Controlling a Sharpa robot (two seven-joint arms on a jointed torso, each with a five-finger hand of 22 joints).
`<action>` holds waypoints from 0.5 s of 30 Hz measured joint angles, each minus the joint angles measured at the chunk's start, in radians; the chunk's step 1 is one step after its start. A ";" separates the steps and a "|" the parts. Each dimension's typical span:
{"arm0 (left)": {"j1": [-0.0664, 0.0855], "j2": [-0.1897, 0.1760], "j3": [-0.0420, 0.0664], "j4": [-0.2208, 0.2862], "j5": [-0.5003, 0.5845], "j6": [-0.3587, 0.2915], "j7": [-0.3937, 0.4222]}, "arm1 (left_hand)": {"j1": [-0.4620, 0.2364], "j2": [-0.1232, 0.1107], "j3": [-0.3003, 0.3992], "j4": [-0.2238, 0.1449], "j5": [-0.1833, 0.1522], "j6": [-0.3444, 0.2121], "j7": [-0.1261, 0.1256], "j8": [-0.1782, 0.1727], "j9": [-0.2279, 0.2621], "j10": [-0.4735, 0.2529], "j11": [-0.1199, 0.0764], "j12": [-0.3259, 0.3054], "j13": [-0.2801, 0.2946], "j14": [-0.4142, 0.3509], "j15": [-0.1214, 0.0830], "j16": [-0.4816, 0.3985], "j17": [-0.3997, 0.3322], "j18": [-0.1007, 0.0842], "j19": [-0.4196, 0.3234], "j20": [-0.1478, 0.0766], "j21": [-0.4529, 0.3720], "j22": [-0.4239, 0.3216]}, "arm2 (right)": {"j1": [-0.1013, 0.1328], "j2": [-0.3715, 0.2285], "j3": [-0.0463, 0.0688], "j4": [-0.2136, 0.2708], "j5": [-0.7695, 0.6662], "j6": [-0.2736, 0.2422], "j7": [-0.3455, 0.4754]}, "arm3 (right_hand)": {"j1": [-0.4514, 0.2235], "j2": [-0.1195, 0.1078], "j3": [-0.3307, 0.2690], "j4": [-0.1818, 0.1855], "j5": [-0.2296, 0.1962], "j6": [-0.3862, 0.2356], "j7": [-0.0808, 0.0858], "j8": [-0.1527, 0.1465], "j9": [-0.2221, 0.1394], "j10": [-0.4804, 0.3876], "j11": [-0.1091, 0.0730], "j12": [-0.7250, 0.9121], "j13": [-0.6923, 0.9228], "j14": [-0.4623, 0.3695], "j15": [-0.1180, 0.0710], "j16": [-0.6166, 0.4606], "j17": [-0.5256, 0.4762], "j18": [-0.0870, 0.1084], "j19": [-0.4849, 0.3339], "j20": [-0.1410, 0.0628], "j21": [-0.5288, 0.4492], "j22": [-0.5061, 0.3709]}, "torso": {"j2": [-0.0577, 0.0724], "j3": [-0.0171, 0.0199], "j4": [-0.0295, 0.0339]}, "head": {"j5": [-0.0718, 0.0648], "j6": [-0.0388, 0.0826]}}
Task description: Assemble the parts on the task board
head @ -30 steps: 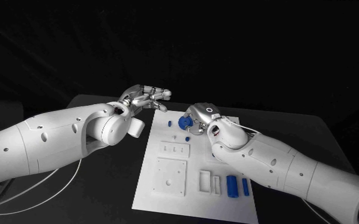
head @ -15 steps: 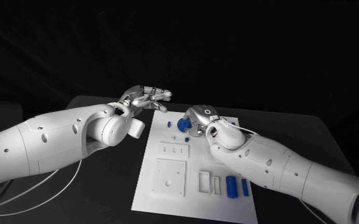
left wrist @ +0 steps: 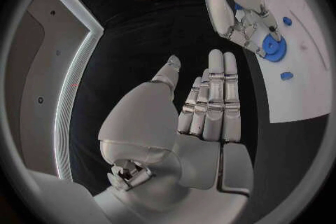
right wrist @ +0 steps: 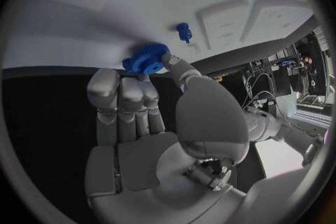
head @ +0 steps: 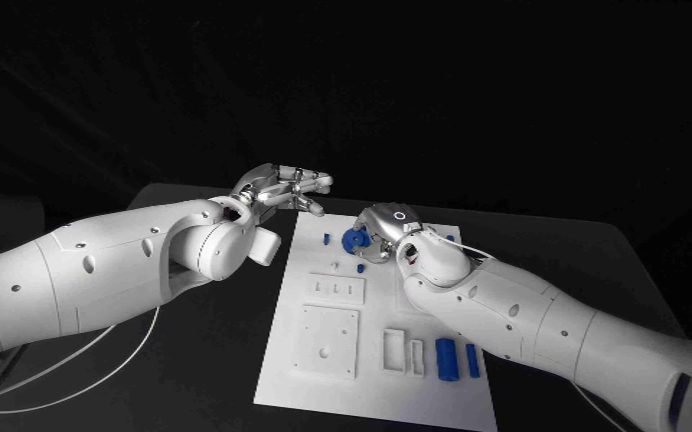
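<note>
Task board (head: 378, 347) carries two blue cylinders (head: 457, 360) (lower edge); right hand (head: 378, 233) pinches one blue gear (head: 356, 241).

left hand (head: 286, 190) empty, right hand (head: 381, 233) pinching

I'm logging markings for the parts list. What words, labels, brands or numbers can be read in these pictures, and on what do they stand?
None can be read: the task board, the blue gear held by the right hand, and the left hand bear no legible text.
</note>
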 measured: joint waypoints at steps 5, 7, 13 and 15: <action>0.000 0.002 0.000 -0.002 0.002 0.000 -0.002 | -0.004 0.004 0.000 0.000 0.000 -0.005 0.005 0.000 0.000 0.000 0.000 0.000 0.000 0.000 0.000 0.000 0.000 0.000 0.000 0.000 0.000 0.000 | -0.001 0.001 -0.001 -0.010 0.013 0.018 0.002 | -0.063 0.013 -0.049 0.077 0.030 -0.013 0.006 0.000 -0.002 -0.004 0.004 -0.005 -0.009 -0.001 0.001 -0.005 -0.005 0.000 -0.004 0.004 -0.012 0.000 | 0.000 0.0000 -0.0002 | 0.001 0.000; 0.000 0.002 0.000 -0.002 0.004 0.000 -0.003 | -0.003 0.003 0.000 0.000 0.000 -0.005 0.005 0.000 0.000 0.000 0.000 0.000 0.000 0.000 0.000 0.000 0.000 0.000 0.000 0.000 0.000 0.000 | -0.001 0.002 -0.001 -0.012 0.018 0.028 0.002 | -0.080 0.011 -0.058 0.105 0.030 -0.016 0.006 -0.001 -0.003 -0.004 0.004 -0.005 -0.012 -0.001 0.001 -0.005 -0.006 0.000 -0.004 0.004 -0.018 0.000 | 0.000 -0.0001 -0.0002 | 0.000 0.000; 0.000 0.002 0.000 -0.003 0.009 0.001 -0.005 | -0.010 0.010 0.002 0.007 0.004 -0.012 0.005 0.000 0.000 -0.003 -0.003 0.000 0.000 0.000 0.000 0.000 0.000 0.000 0.000 0.000 0.000 -0.001 | 0.001 -0.006 0.000 -0.006 0.030 0.052 0.000 | -0.092 0.009 -0.083 0.169 0.037 -0.018 0.007 -0.003 -0.002 -0.004 0.004 -0.005 -0.017 -0.001 0.001 -0.009 -0.006 0.000 -0.004 0.004 -0.022 0.000 | 0.000 -0.0001 -0.0002 | -0.002 0.001; 0.000 0.002 0.000 -0.003 0.010 0.001 -0.006 | -0.011 0.011 0.002 0.009 0.004 -0.013 0.005 0.000 0.000 -0.004 -0.004 0.000 0.000 0.000 0.000 0.000 0.000 0.000 0.000 0.000 0.000 -0.001 | 0.001 -0.012 0.000 0.001 0.032 0.056 0.000 | -0.091 0.009 -0.083 0.171 0.042 -0.018 0.007 -0.003 0.000 -0.004 0.004 -0.005 -0.017 -0.001 0.001 -0.009 -0.006 0.000 -0.004 0.004 -0.022 0.000 | 0.000 -0.0001 -0.0003 | -0.003 0.001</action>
